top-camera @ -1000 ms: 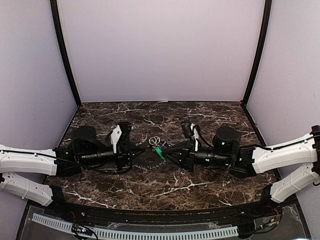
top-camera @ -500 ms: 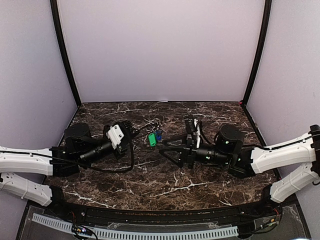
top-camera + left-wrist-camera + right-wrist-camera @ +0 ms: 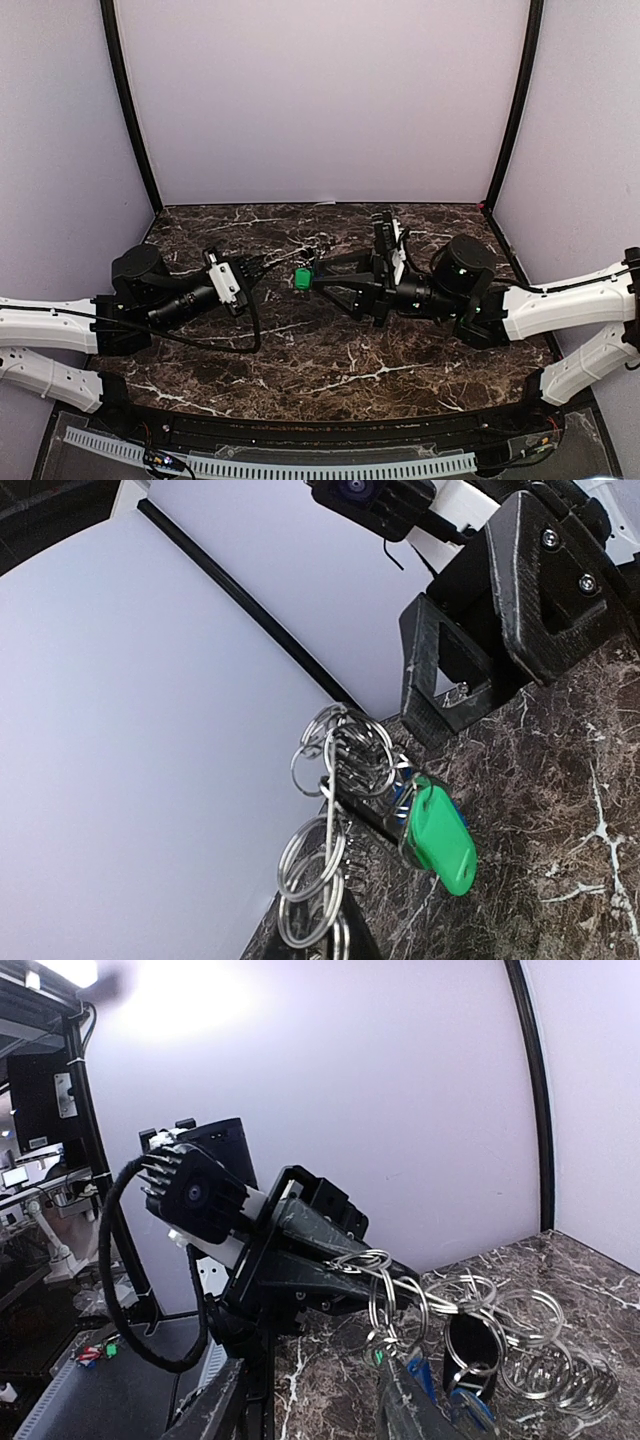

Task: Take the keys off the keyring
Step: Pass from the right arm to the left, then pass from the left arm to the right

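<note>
Figure: key bundle between my two claws.
My left claw (image 3: 266,264) pinches the split rings (image 3: 345,752); green key (image 3: 300,279) at its 3 o'clock; right claw (image 3: 318,277) spread wide.

A dark brown marble-patterned tabletop (image 3: 330,355) with white veins fills the floor of the enclosure. Along its far edge stands a plain pale lilac back panel (image 3: 320,100), and matching side panels rise along the left edge (image 3: 60,160) and the right edge (image 3: 590,130). A slim black post climbs from the far left corner (image 3: 130,110) and another from the far right corner (image 3: 513,110). Just beyond the near edge runs a curved black rail (image 3: 320,428), with a white slotted strip (image 3: 300,466) beside it.
</note>
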`<state>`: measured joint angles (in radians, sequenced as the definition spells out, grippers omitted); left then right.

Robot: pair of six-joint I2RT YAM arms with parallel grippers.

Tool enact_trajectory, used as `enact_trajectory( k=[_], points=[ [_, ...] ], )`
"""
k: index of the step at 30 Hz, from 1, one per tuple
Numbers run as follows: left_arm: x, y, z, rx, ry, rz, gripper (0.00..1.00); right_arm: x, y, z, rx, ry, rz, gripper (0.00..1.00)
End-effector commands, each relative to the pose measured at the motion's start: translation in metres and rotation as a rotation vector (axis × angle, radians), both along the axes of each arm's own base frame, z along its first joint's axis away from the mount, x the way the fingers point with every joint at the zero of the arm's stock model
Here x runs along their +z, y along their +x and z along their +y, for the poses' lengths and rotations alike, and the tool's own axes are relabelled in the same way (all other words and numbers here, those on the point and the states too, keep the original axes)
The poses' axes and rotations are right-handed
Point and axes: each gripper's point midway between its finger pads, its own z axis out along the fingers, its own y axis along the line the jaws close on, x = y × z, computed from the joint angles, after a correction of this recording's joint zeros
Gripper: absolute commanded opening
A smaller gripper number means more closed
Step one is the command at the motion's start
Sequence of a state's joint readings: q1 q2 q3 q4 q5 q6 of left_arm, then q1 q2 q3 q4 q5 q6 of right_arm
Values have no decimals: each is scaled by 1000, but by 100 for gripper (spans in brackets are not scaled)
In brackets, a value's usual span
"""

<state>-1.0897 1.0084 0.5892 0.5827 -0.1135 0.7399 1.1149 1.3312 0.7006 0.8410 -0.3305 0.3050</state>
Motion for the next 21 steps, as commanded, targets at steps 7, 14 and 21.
enact_trajectory(
  k=[7, 14, 21],
  points=[
    [51, -13, 5, -36, -129, -101, 0, 24, -12, 5, 25, 75, -133, 37],
    [52, -13, 6, -33, -130, -102, 0, 20, -12, 9, 23, 58, -133, 37],
    [54, -17, 6, -46, -141, -101, 0, 6, -1, 12, -33, 24, -127, 37]
  ],
)
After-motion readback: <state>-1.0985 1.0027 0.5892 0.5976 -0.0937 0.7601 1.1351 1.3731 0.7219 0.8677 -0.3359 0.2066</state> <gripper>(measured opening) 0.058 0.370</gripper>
